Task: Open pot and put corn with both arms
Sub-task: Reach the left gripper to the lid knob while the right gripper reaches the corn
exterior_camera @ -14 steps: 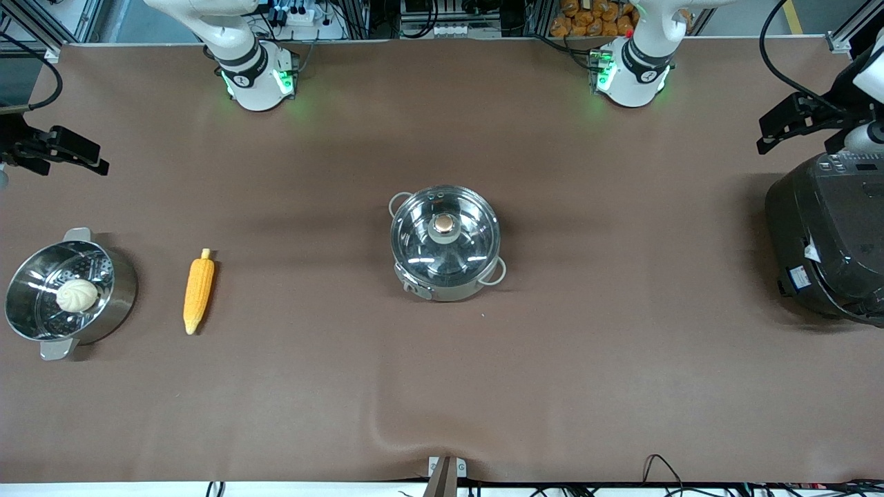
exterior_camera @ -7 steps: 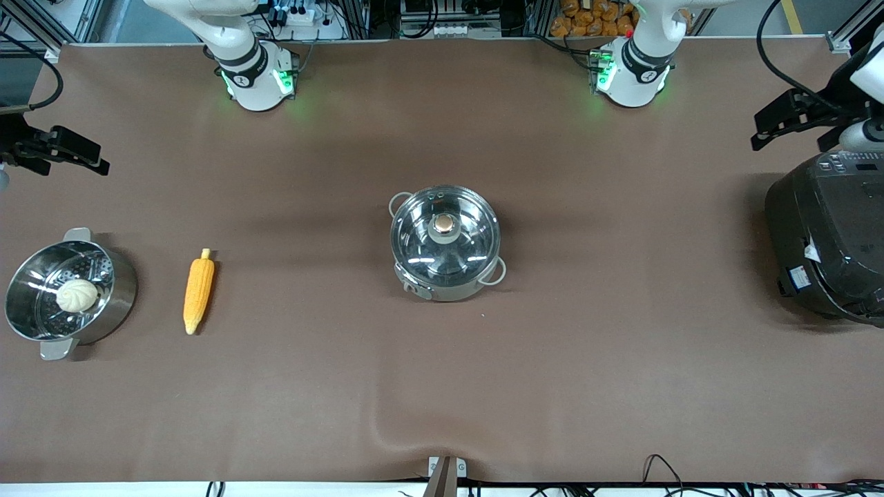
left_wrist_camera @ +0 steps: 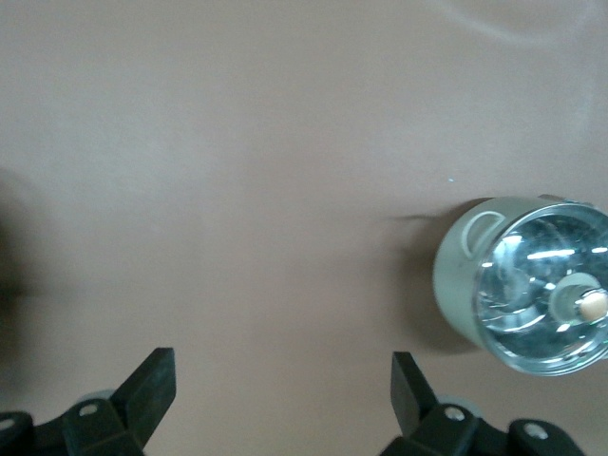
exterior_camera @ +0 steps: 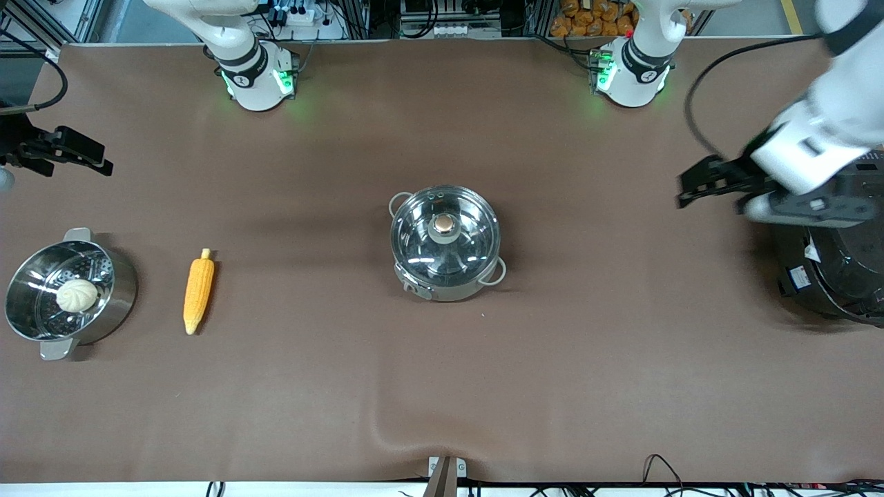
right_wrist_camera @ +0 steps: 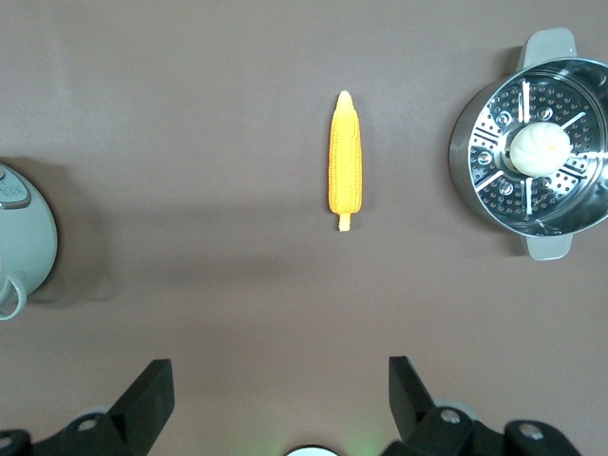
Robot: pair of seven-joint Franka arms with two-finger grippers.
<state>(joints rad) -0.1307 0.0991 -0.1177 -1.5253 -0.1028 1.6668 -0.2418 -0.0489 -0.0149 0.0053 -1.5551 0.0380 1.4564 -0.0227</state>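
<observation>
Even overhead light, glare streaks on lid (exterior_camera: 445,233), left wrist view soft

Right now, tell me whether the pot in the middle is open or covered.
Covered. The glass lid with its coppery knob sits flat on the pot; the corn lies outside on the table.

lid (exterior_camera: 445,228) on pot (exterior_camera: 446,243), bun (exterior_camera: 77,295) in steamer (exterior_camera: 68,293)

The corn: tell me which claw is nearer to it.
The right claw. It hangs open over bare table at the right arm's end, though well away from the corn. The left claw, also open, is over the table near the rice cooker, with the pot between.
</observation>
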